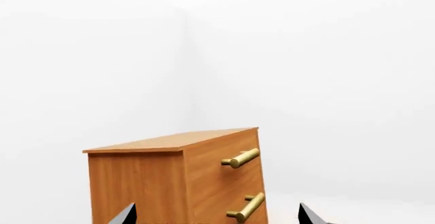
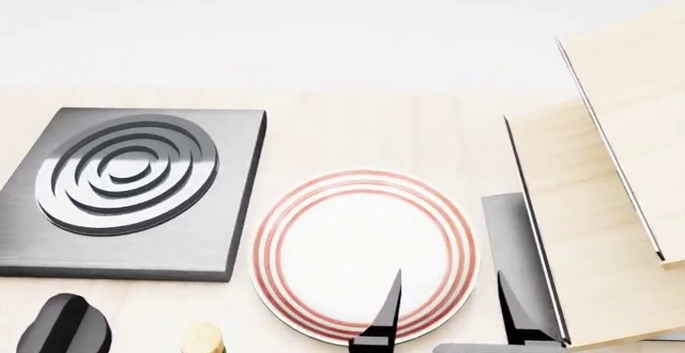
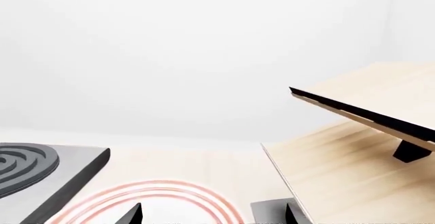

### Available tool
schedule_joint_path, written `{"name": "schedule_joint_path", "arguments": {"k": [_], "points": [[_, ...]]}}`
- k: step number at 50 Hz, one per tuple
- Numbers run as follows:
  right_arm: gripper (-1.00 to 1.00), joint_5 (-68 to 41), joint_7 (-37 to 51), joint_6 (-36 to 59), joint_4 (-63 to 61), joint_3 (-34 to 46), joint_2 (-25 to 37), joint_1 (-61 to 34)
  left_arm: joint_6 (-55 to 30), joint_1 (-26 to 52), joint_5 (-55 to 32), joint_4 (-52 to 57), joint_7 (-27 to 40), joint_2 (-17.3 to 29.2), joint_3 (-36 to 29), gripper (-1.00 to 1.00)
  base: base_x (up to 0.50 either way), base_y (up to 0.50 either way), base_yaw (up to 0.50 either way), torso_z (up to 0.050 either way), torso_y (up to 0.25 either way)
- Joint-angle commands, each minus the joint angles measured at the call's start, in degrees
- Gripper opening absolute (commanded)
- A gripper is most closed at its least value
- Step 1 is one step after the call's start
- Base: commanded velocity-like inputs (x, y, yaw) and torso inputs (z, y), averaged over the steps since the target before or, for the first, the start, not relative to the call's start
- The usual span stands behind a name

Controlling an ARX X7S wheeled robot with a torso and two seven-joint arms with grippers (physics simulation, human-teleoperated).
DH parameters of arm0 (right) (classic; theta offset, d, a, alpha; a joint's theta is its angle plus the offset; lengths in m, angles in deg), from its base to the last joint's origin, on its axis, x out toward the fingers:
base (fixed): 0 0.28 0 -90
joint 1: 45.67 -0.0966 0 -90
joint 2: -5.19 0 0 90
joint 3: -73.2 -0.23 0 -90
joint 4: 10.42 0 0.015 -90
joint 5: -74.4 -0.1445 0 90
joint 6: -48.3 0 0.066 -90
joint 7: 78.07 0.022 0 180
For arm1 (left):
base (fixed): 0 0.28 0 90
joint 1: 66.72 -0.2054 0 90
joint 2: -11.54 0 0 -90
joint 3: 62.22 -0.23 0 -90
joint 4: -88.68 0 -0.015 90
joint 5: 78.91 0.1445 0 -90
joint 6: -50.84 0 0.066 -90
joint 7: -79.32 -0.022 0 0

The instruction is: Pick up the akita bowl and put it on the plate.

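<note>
**A:** Table (image 2: 354, 120) is filling the head view. Wooden rack (image 2: 610, 208) is sitting just to the right of the right gripper (image 2: 450, 321), shelves tilted. Burner (image 2: 128, 184) is lying well off to that gripper's left, nearer the left arm's side.

**B:** Plate (image 2: 364, 253)?

**A:** Lying flat on the table, bare, directly under and ahead of the right gripper. The right wrist view is showing its red rings (image 3: 153, 196) just past the fingertips.

**B:** Gripper state?

**A:** Right one is standing wide apart, nothing between the fingers. The left gripper (image 1: 217, 215) is also spread, holding nothing, and it's pointing at a wooden drawer cabinet (image 1: 180, 180) with brass handles, not at the table.

**B:** Akita bowl?

**A:** Not showing in any of the three views. Can't tell where it's sitting. A dark rounded thing (image 2: 66, 325) and a small tan thing (image 2: 204, 338) are poking in at the head view's lower edge near the left arm; too cropped to identify.

**B:** So which step?

**A:** I'm reading it as the very start: locating the bowl, pick not begun. The goal spot is already in sight.

**B:** Next move?

**A:** Probably calling for a head or torso shift to bring the bowl into view, then choosing the arm nearer to it. The right is already sitting over the plate, so it looks suited for the drop.
</note>
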Motion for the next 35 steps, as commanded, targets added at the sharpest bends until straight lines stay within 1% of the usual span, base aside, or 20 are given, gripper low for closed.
{"name": "schedule_joint_path", "arguments": {"k": [1, 5, 8, 9, 10, 12, 13, 15, 18, 22, 28, 35], "points": [[1.0, -0.05, 0.04, -0.44, 1.01, 0.5, 0.03, -0.18, -10.01, 1.12, -7.61, 2.33, 1.44, 5.4, 6.01, 1.0, 0.0, 0.0, 0.0, 0.0, 0.0], [1.0, -0.08, 0.07, -0.68, 1.61, 0.63, 0.01, -0.26, -16.0, 3.27, -12.34, 1.25, 4.11, 10.54, 6.38, 1.0, 0.0, 0.0, 0.0, 0.0, 0.0], [1.0, -0.13, 0.12, -0.63, 1.59, 0.74, 0.02, -0.31, -18.09, 4.4, -13.18, 0.81, 5.21, 12.5, 6.04, 1.0, 0.0, 0.0, 0.0, 0.0, 0.0], [1.0, -0.03, 0.14, -0.59, 1.52, 0.88, 0.03, -0.32, -19.06, 4.51, -16.47, 0.54, 4.57, 14.19, 6.6, 1.0, 0.0, 0.0, 0.0, 0.0, 0.0], [1.0, 0.03, 0.18, -0.61, 1.44, 0.94, 0.05, -0.28, -20.26, 5.38, -17.81, 0.22, 5.92, 15.36, 7.17, 1.0, 0.0, 0.0, 0.0, 0.0, 0.0], [1.0, -0.06, 0.14, -0.7, 1.63, 0.97, 0.09, -0.34, -21.16, 6.17, -17.86, 0.12, 6.82, 16.55, 7.32, 1.0, 0.0, 0.0, 0.0, 0.0, 0.0], [1.0, -0.07, 0.12, -0.86, 2.04, 1.01, 0.03, -0.46, -22.68, 7.17, -19.37, -0.48, 8.27, 18.17, 7.7, 1.0, 0.0, 0.0, 0.0, 0.0, 0.0], [1.0, -0.11, 0.08, -1.03, 2.23, 1.09, 0.03, -0.48, -23.59, 8.32, -20.37, -1.45, 8.87, 19.68, 7.63, 1.0, 0.0, 0.0, 0.0, 0.0, 0.0], [1.0, -0.16, 0.07, -0.92, 2.4, 1.23, 0.01, -0.68, -24.56, 9.92, -21.25, -3.36, 9.69, 21.13, 7.27, 1.0, 0.0, 0.0, 0.0, 0.0, 0.0], [1.0, -0.09, 0.11, -0.93, 2.63, 1.47, 0.01, -0.8, -24.94, 10.55, -23.34, -4.96, 9.32, 21.56, 8.07, 1.0, 0.0, 0.0, 0.0, 0.0, 0.0], [1.0, 0.0, 0.24, -0.99, 3.05, 1.75, 0.01, -0.92, -26.61, 10.88, -24.64, -4.47, 10.79, 23.06, 9.59, 1.0, 0.0, 0.0, 0.0, 0.0, 0.0], [1.0, -0.16, 0.2, -1.08, 3.32, 2.06, 0.03, -1.01, -30.68, 12.08, -30.47, -4.12, 14.35, 27.87, 13.37, 1.0, 0.0, 0.0, 0.0, 0.0, 0.0]]}}
